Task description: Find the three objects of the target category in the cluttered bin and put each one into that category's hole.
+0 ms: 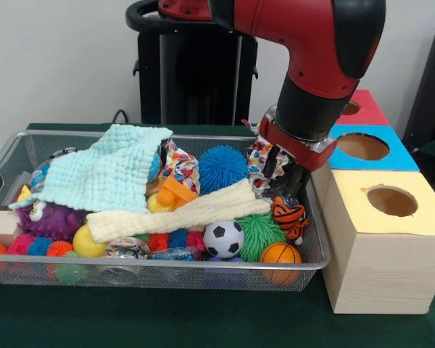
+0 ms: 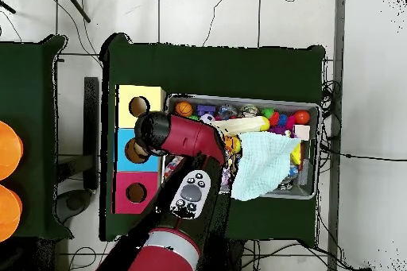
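In the wire bin (image 1: 7, 156), a mint cloth (image 1: 105, 174) covers the left end; the gripper (image 1: 286, 190) sits at the right end above a tiger toy (image 1: 288, 216), grip unclear. After a grasp, lift straight, clearing the rim, toward the yellow box's hole (image 1: 391, 201).

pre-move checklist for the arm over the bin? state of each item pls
1. Gripper down in the wire bin, at its end beside the boxes: ok.
2. Grasp state: cannot tell, fingers hidden among toys.
3. Tiger toy just below the gripper, held or loose: cannot tell.
4. Yellow box hole unobstructed: ok.
5. Blue box hole unobstructed: ok.
6. Red box hole open in the overhead view: ok.
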You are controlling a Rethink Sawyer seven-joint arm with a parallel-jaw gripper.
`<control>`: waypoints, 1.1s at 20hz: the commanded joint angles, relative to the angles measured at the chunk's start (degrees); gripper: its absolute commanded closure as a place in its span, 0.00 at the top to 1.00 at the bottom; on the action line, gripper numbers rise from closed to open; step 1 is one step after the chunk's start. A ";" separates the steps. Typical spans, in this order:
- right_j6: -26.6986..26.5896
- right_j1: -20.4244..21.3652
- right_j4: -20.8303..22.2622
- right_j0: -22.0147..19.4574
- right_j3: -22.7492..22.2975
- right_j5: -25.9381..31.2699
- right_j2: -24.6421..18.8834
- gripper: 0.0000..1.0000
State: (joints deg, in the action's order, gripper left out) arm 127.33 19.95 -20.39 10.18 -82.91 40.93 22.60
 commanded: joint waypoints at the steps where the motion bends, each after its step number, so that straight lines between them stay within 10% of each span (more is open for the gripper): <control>1: 13.61 -1.33 -2.39 -0.57 -1.45 -0.18 -3.25 1.00; 22: 14.10 1.19 -6.37 -0.18 -9.84 -8.22 -4.76 1.00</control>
State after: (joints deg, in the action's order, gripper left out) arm 127.33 20.76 -23.57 10.18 -87.02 37.50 22.60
